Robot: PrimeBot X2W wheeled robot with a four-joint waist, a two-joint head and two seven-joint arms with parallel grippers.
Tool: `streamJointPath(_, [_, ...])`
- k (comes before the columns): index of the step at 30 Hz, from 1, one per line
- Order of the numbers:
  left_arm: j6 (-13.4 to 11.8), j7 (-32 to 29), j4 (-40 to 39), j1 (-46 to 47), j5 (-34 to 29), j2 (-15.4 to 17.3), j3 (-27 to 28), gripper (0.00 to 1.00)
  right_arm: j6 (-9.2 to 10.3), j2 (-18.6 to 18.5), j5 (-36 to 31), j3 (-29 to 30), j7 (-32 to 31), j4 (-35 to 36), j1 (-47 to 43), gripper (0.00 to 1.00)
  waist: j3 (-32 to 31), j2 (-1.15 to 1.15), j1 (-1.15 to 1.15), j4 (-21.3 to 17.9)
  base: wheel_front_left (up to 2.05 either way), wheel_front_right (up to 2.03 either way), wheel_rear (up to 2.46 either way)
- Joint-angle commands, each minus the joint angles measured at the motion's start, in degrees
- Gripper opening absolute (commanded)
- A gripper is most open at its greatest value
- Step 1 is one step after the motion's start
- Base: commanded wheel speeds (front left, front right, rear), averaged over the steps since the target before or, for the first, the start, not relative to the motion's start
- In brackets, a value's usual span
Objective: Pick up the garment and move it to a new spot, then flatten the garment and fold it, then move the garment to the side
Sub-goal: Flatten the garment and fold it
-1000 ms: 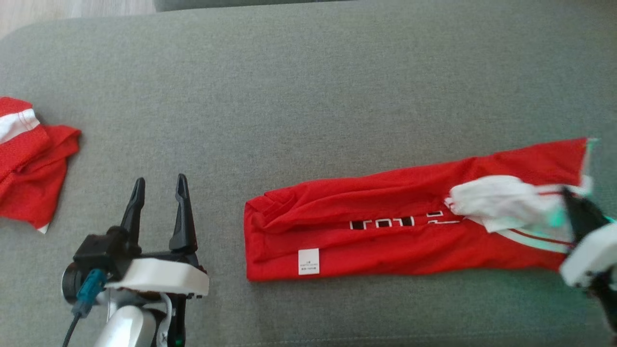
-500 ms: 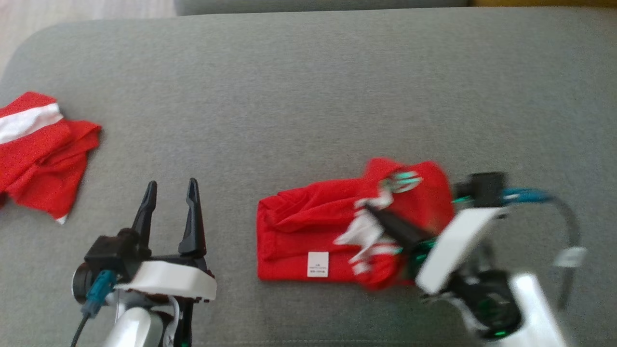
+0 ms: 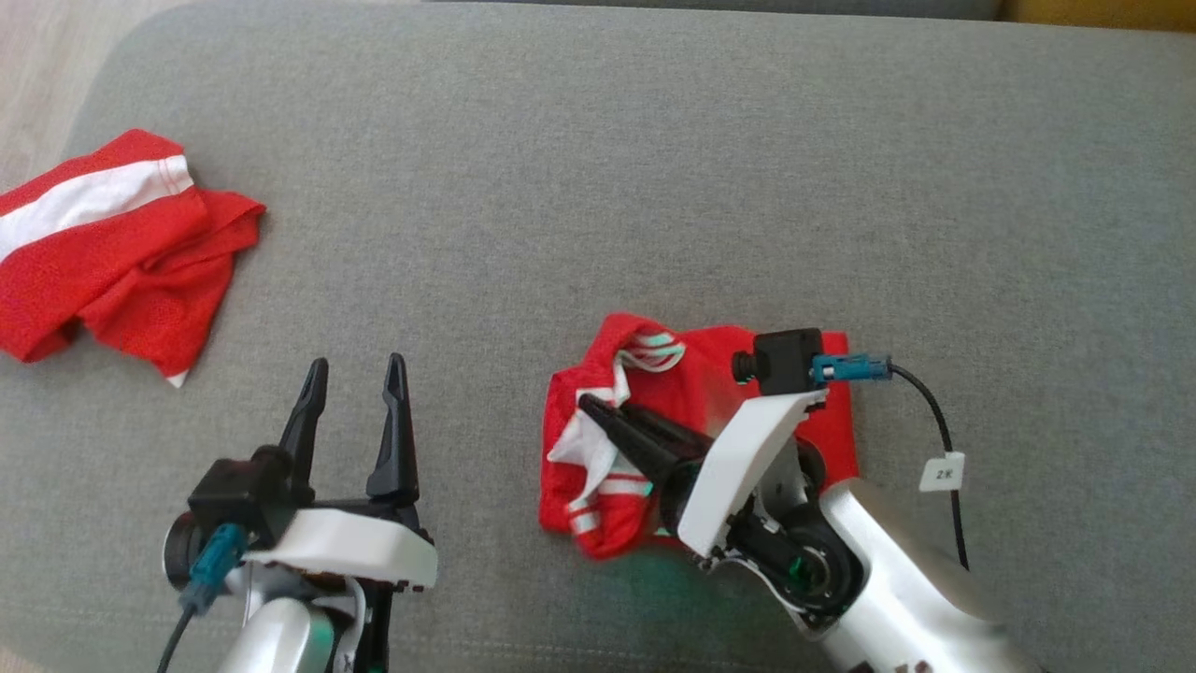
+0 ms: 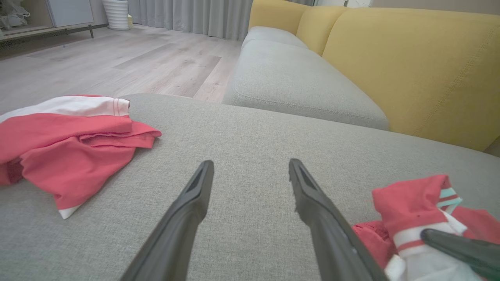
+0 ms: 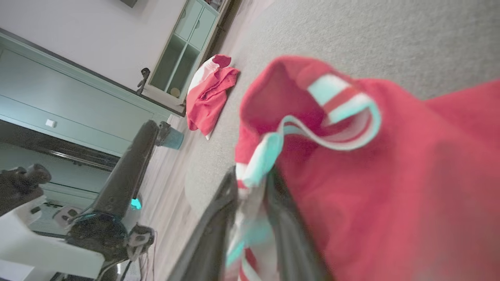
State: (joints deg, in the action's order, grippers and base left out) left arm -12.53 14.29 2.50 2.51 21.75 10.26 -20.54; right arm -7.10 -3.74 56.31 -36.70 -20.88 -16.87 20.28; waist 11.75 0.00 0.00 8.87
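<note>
The right end effector (image 3: 603, 411) pinches the garment (image 3: 701, 383) by its striped edge, apparently to fold it leftward; the left end effector (image 3: 357, 366) hovers open.

A small white tag (image 3: 942, 473) hangs on the black cable (image 3: 955, 523) that runs off my right wrist. In the head view it sits at about three o'clock from the bunched red garment (image 3: 710, 388), well off the cloth and over the grey cushion. It carries two dark characters: a "2", then a letter that looks like R or K; I cannot tell which.
</note>
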Motion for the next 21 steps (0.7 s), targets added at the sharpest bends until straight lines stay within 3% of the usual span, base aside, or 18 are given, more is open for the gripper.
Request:
streamJointPath(1, [0.2, 0.7, -1.4, 2.1, -0.6, 0.1, 2.1, 1.0, -0.39, 0.9, -1.0, -1.2, 1.5, 1.2, 2.1, 1.0, 0.1, 0.0, 0.0, 0.0, 0.0, 0.0, 0.0])
streamJointPath(4, [0.2, 0.7, -1.4, 1.9, -0.8, 0.0, 2.6, 1.0, -0.39, 0.6, -3.5, -2.3, 4.6, 0.3, 3.4, 1.0, 0.1, 0.0, 0.0, -0.3, 0.0, 0.0, 0.0])
streamJointPath(10, [0.5, 0.7, -1.4, 1.9, -1.3, 0.1, 3.6, 1.0, -0.39, -5.2, -11.7, -1.0, 15.4, 5.5, 3.3, 1.0, -0.2, 0.0, 0.0, -2.8, 0.0, 0.0, 0.0])
streamJointPath(15, [0.4, 0.7, -1.5, 2.0, -1.8, 0.8, 4.1, 1.0, -0.39, -9.5, -22.0, 8.6, 24.9, 9.3, 0.1, 1.0, -0.6, 0.0, 0.0, -5.0, 0.0, 0.0, 0.0])
streamJointPath(16, [0.4, 0.7, -1.5, 2.0, -1.8, 0.8, 4.1, 1.0, -0.39, -9.5, -22.0, 8.6, 24.9, 9.3, 0.1, 1.0, -0.6, 0.0, 0.0, -5.0, 0.0, 0.0, 0.0])
streamJointPath(20, [-0.1, 0.6, -1.8, 1.7, -2.2, 1.8, 4.5, 1.0, -0.39, -11.2, -32.2, 20.0, 28.5, 13.5, -5.7, 1.0, -1.2, 0.0, 0.0, -6.8, 0.0, 0.0, 0.0])
streamJointPath(21, [-0.1, 0.6, -1.8, 1.7, -2.2, 1.8, 4.5, 1.0, -0.39, -11.2, -32.2, 20.0, 28.5, 13.5, -5.7, 1.0, -1.2, 0.0, 0.0, -6.8, 0.0, 0.0, 0.0])
